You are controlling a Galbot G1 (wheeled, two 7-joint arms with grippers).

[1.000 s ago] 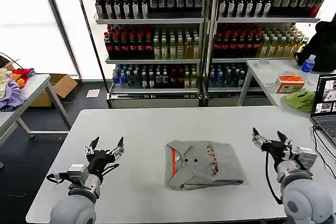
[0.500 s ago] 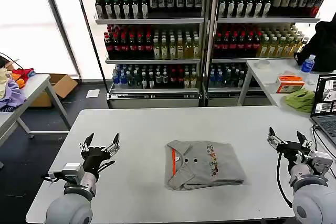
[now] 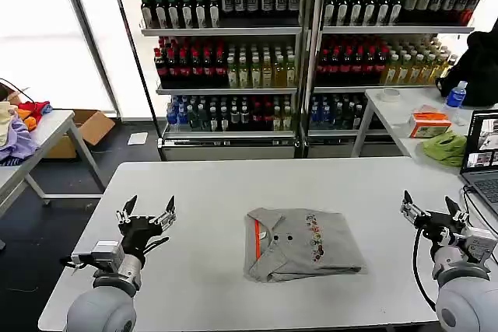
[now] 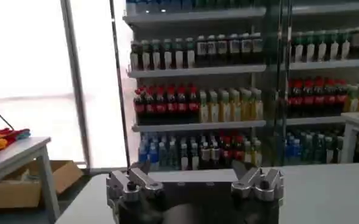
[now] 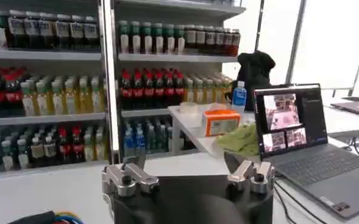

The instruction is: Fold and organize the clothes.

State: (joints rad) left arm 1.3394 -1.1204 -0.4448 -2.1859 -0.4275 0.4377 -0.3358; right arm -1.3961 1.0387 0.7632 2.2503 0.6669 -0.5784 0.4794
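Left gripper: I saw it wide open, holding nothing.
Right gripper: open too, holding nothing.
Shirt: folded on table, between them.

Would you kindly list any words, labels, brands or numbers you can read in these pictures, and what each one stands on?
No text can be read anywhere.
Folded grey shirt: multicoloured chest print, too small to read.
Bottles on the shelves: labels too small and blurred.
Orange box on the side table: print blurred.
Laptop screen: shows images, with no legible words.
Water bottle: label unreadable.
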